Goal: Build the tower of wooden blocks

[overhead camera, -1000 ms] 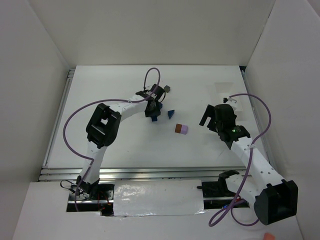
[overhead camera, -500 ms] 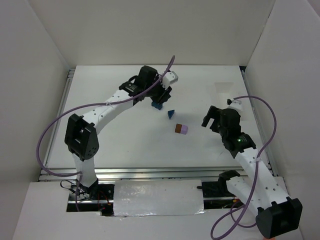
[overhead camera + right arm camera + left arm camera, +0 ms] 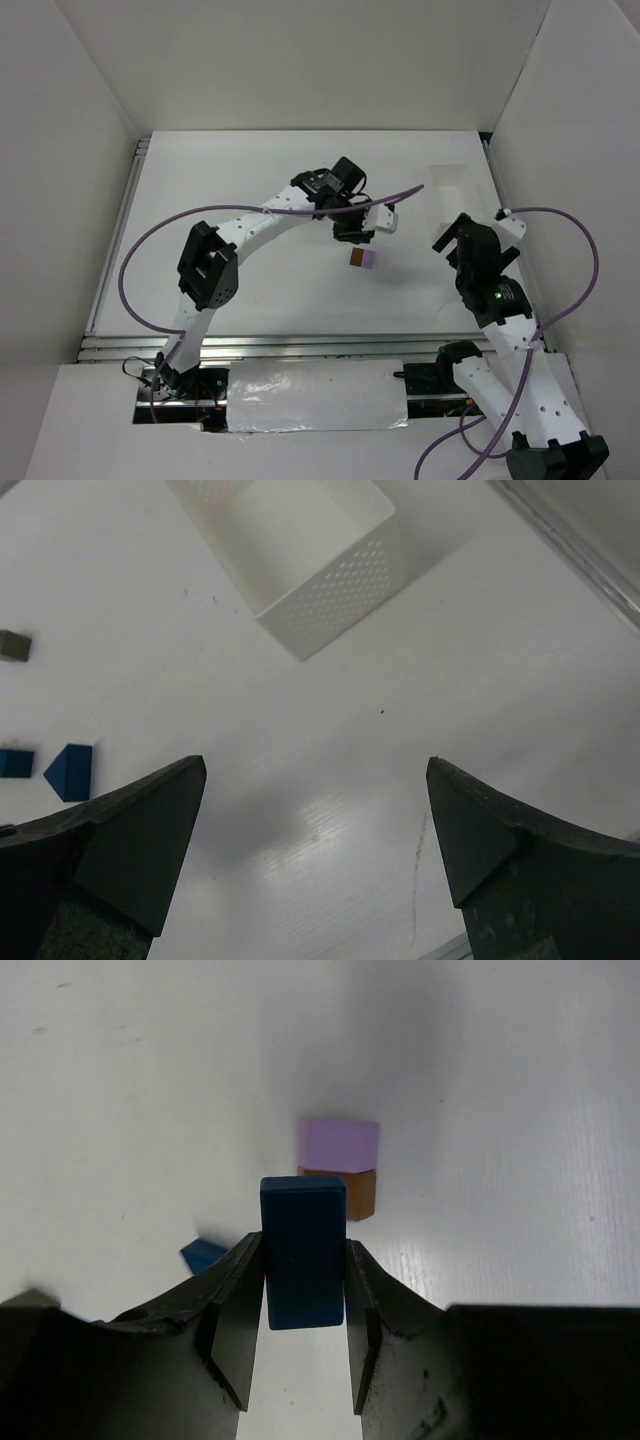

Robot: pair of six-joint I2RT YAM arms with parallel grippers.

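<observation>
A lavender block (image 3: 338,1144) and a brown-orange block (image 3: 352,1192) lie side by side, touching, on the white table (image 3: 250,280); the pair (image 3: 363,258) sits mid-table in the top view. My left gripper (image 3: 305,1248) is shut on a dark blue oblong block (image 3: 303,1260), held just short of and above the pair. In the top view that gripper (image 3: 352,231) hangs just behind the pair. A blue wedge (image 3: 203,1255) lies beside the left finger. My right gripper (image 3: 316,765) stands open and empty over bare table, to the right of the pair (image 3: 455,236).
A white perforated tray (image 3: 330,575) stands at the back right (image 3: 452,185). In the right wrist view a grey block (image 3: 14,645) and the blue wedge (image 3: 70,772) lie far left. White walls enclose the table on three sides.
My left arm has swung right and up with the blue block, to just behind the lavender and brown pair. The right arm drew back to the right.
</observation>
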